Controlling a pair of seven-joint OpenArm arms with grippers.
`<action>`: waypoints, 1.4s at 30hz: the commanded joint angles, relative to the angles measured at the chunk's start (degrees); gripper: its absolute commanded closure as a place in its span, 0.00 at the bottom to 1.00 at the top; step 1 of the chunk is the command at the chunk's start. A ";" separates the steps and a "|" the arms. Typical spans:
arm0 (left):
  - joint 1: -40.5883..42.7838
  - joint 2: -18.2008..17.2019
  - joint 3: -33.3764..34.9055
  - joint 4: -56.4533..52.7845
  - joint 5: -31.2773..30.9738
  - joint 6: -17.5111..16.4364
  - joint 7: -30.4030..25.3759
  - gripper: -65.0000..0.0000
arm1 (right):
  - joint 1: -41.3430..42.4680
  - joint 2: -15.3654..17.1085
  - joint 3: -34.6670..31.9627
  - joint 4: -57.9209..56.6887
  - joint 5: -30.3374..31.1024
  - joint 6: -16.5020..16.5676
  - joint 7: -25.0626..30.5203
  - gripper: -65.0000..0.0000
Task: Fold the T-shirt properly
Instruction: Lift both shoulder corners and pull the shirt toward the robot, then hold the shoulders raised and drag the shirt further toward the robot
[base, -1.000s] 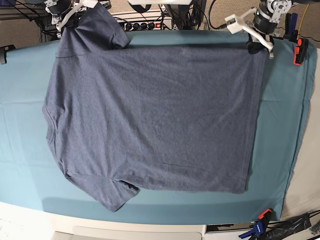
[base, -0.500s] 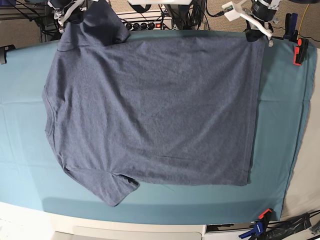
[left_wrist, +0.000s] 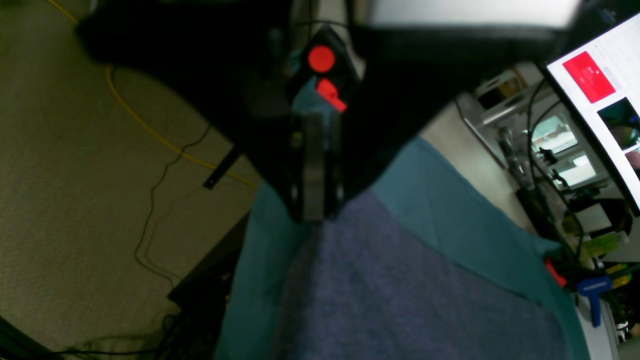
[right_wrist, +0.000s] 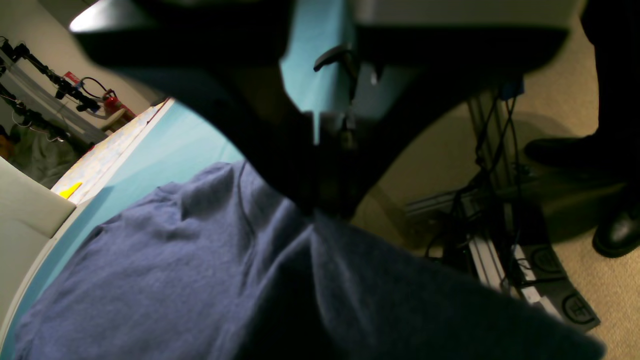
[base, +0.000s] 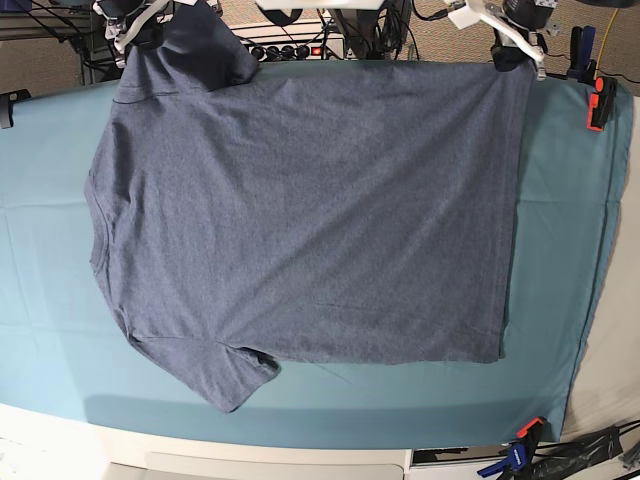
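Note:
The blue-grey T-shirt (base: 300, 210) lies spread flat, plain side up, on the teal table cloth (base: 560, 250), with its neck toward the left. My left gripper (base: 513, 58) is at the back right and is shut on the shirt's hem corner. In the left wrist view the dark fingers (left_wrist: 314, 190) pinch the T-shirt (left_wrist: 400, 280). My right gripper (base: 135, 36) is at the back left, shut on the shoulder by the far sleeve. In the right wrist view the T-shirt (right_wrist: 200, 280) hangs bunched from the closed gripper (right_wrist: 320, 210).
An orange clamp (base: 598, 100) holds the cloth at the back right, and a blue-and-orange clamp (base: 518, 450) at the front right. A black clamp (base: 10, 105) sits on the left edge. A power strip (base: 290, 48) and cables lie behind the table.
Both grippers have moved toward the back of the table, dragging the shirt's far edge with them. The whole shirt has slid away from the front edge and lies flatter.

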 joint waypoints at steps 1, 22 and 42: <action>0.76 -0.81 -0.13 0.94 0.85 0.68 0.46 1.00 | -0.57 0.31 0.24 0.92 -0.42 -0.48 -0.79 1.00; 0.20 -0.79 -0.13 0.94 1.29 0.68 -0.02 1.00 | -0.57 0.15 0.26 0.85 0.02 0.48 -3.67 1.00; -6.38 -1.25 -1.14 -0.94 -2.86 -0.90 -3.08 1.00 | -0.57 0.15 2.29 -0.79 2.03 0.33 -2.58 1.00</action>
